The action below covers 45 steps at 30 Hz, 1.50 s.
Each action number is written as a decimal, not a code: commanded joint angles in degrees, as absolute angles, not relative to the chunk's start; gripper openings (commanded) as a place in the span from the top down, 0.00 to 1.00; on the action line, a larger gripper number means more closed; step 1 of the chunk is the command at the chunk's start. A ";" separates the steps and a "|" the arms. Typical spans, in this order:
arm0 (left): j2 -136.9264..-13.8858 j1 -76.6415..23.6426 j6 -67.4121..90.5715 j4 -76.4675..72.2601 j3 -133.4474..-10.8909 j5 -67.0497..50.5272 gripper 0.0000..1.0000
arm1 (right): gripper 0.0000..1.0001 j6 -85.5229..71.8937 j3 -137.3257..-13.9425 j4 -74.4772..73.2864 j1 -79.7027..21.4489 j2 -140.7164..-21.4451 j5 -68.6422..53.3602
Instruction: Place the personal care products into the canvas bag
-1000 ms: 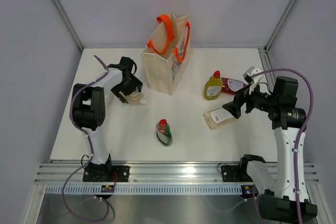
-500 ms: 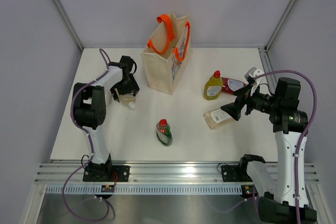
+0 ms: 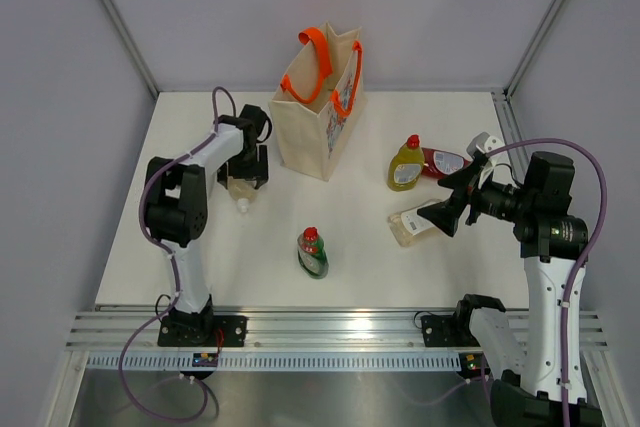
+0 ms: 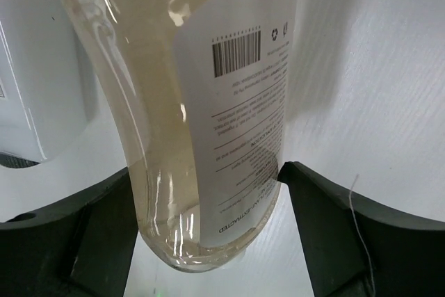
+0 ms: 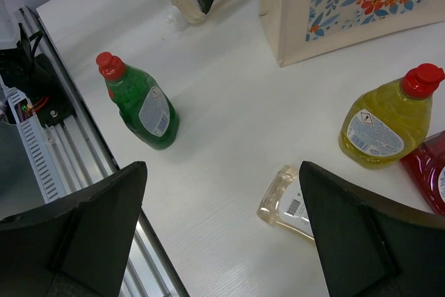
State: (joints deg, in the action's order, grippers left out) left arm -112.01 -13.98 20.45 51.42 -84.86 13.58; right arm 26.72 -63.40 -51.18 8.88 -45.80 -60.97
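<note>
Compared with a second earlier, the left end effector [image 3: 243, 179] has been swung closer to the upright beige canvas bag with orange handles [image 3: 315, 122], which now stands just beside it on its right. It is open around a clear plastic bottle of pale liquid with a white label [image 4: 174, 102]. The bottle has been turned: earlier its cap pointed toward the right arm, and now its long axis runs from the end effector toward the near edge of the white table [image 3: 260, 267], cap leading. In the left wrist view the bottle's base is seen between the fingers [image 4: 334, 234]. Whether it touches the table cannot be told.

The right end effector [image 3: 450, 205] has been moved slightly up and to the left. It is spread wide and holds nothing. Just ahead of it a second clear bottle [image 5: 286, 204] lies on its side, one end hidden by a finger. A yellow-green bottle [image 3: 406, 165] stands beyond it, touching a red bottle [image 3: 445, 161]. A green bottle with a red cap [image 3: 312, 252] stands well apart from both end effectors.
</note>
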 commanded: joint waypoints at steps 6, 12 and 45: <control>-117.15 -15.82 19.69 58.01 -87.98 24.34 0.53 | 0.01 25.93 -63.81 -52.56 8.88 -44.83 -63.81; -117.25 -16.26 15.93 56.95 -87.27 16.37 0.43 | 0.01 26.10 -63.98 -53.17 8.88 -44.91 -63.81; -107.49 -1.41 22.85 35.35 -71.39 -35.50 1.00 | 0.01 28.13 -62.14 -55.64 8.79 -44.56 -65.48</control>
State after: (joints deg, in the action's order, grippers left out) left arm -111.35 -2.22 20.25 42.65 -74.41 -25.52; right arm 27.49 -62.59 -55.53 8.88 -44.93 -63.44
